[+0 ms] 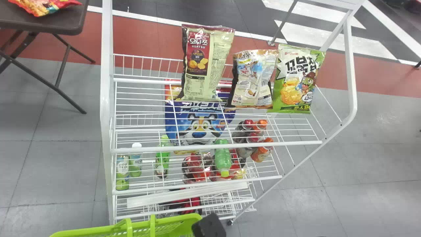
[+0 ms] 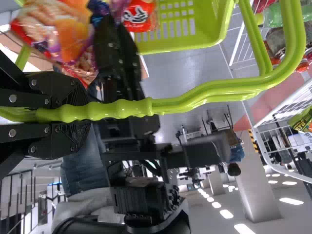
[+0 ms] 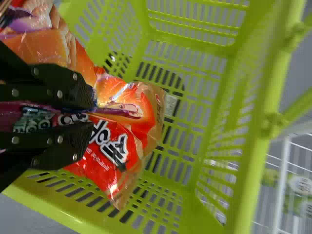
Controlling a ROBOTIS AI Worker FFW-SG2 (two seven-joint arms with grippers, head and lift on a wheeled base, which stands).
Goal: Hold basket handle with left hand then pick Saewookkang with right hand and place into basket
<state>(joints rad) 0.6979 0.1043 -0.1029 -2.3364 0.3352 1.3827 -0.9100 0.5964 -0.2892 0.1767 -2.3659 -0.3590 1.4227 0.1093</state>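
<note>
far left, a red bag (image 1: 42,6) lay on your table (image 1: 65,27) | your left end effector (image 2: 73,113) clenched the basket handle (image 2: 209,93) | your right end effector (image 1: 209,225) gripped Saewookkang (image 3: 109,146) over the basket (image 3: 190,146) | ahead, a bottle-laden rack (image 1: 217,147) obstructed you

Ceiling lights (image 2: 244,228) glow white, the bright floor (image 1: 375,123) carries a pale sheen, and 1 red bag (image 3: 100,168) glints.

Head view faces down over rack (image 1: 106,82); wrist views, close, share basket (image 3: 254,165).
</note>
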